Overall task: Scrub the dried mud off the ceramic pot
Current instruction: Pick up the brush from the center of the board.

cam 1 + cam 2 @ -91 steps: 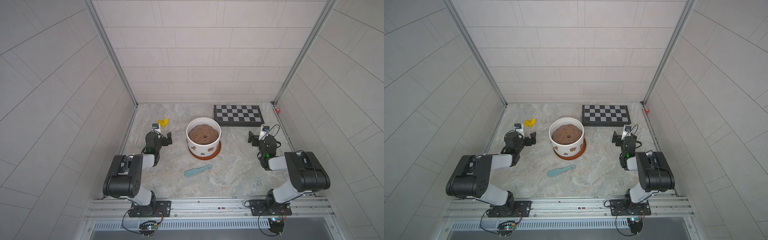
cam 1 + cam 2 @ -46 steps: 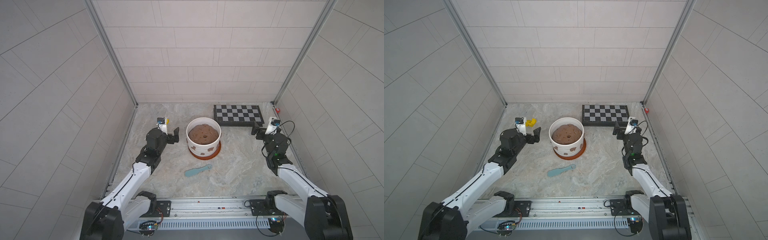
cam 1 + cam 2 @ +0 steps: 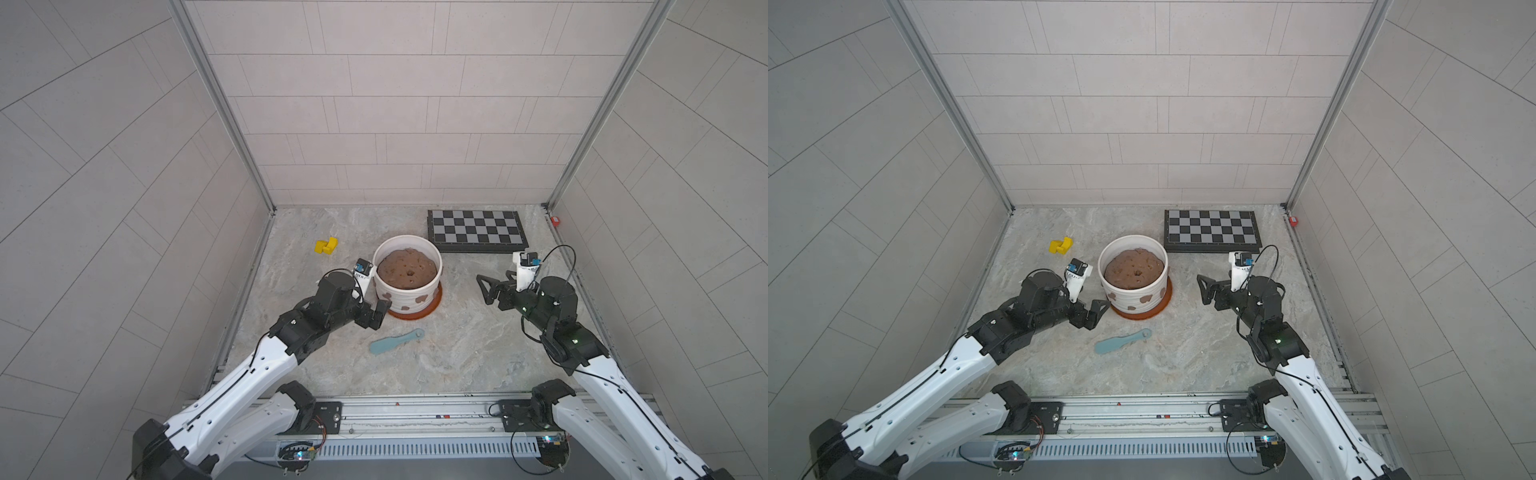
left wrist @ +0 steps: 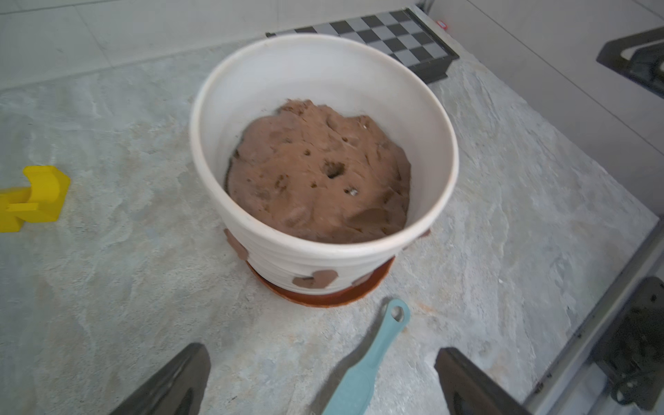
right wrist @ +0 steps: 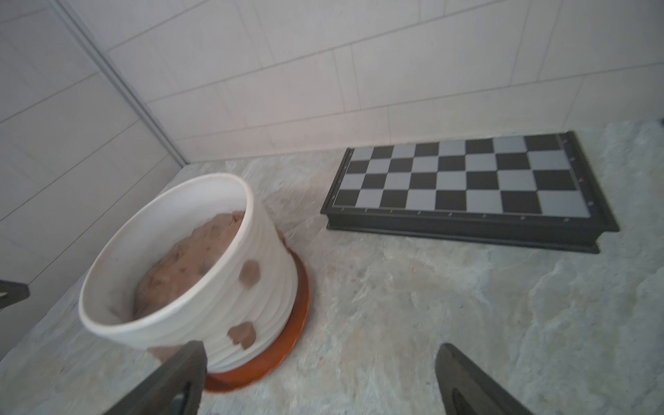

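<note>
Reach is new: my left tool [image 3: 377, 313], jaws apart and empty, has come out just beside the pot [image 3: 399, 300]; my right tool [image 3: 486, 289], also apart, hangs farther off. Mud [image 3: 420, 298] still spots the pot, central on the bench [image 3: 465, 353]; brush [image 3: 395, 341] lies ungrasped toward its front edge, so I'd fetch that first.

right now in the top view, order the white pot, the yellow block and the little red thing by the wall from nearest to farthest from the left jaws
1. Ceramic pot, right beside them, mid-floor.
2. Yellow block, on the left, toward the back wall.
3. Red thing, far right back corner.
</note>
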